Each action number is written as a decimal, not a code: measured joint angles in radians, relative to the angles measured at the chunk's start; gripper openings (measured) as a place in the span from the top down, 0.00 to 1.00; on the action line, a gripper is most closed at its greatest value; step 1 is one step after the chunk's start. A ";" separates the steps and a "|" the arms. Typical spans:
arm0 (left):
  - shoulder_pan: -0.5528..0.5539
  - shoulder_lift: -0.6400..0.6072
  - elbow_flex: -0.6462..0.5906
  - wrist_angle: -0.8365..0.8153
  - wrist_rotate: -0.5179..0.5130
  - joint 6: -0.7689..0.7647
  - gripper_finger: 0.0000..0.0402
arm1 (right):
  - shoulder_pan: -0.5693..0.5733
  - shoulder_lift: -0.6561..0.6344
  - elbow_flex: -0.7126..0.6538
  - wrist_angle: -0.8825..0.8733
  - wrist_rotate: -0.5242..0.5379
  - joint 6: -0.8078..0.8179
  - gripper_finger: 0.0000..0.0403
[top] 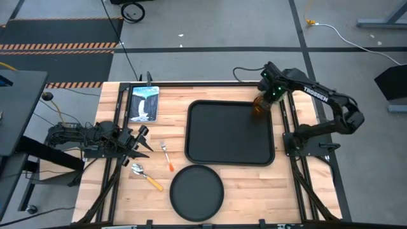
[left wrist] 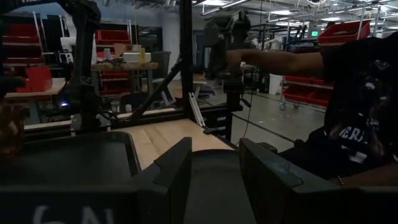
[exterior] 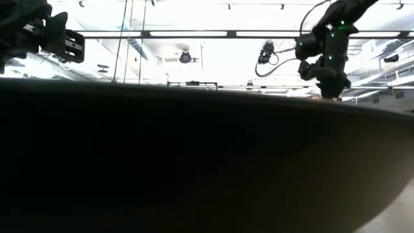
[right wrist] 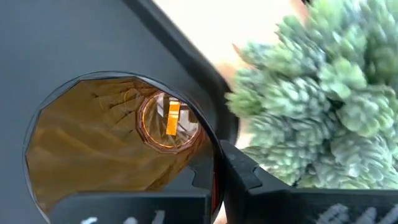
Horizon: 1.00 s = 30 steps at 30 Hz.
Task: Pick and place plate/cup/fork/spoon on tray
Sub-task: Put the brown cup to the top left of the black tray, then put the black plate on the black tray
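While the round flat black plate (top: 196, 189), yellow-handled spoon (top: 145, 177) and orange-handled fork (top: 166, 155) lie off the big black rectangular tray (top: 230, 133) near the idle, parted left gripper (top: 141, 140), the right gripper (top: 262, 105) clasps the amber translucent cup (top: 259, 105) over the tray's far corner; one of four nearly placed

Wooden table (top: 292, 191) (tray (top: 230, 133), plate (top: 196, 191), cutlery (top: 166, 155))

A wooden table (top: 241, 191) is seen filling the middle of the high view, with a printed booklet (top: 144, 104) laid flat toward its upper left. A green plant (right wrist: 323, 106) is shown at the right of the right wrist view. A person's arm (left wrist: 280, 62) is seen reaching across the upper right of the left wrist view, with red bins (left wrist: 112, 36) shelved at upper left.
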 joint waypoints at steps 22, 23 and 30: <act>0.000 0.000 0.000 0.000 0.000 0.000 0.65 | -0.107 0.001 -0.095 0.077 -0.098 0.002 0.81; 0.000 0.000 0.000 0.000 0.000 0.000 0.65 | -0.107 0.001 -0.089 0.069 -0.095 0.002 0.80; 0.000 0.000 0.000 0.000 0.000 0.000 0.65 | -0.094 -0.022 -0.016 0.008 -0.069 0.004 0.70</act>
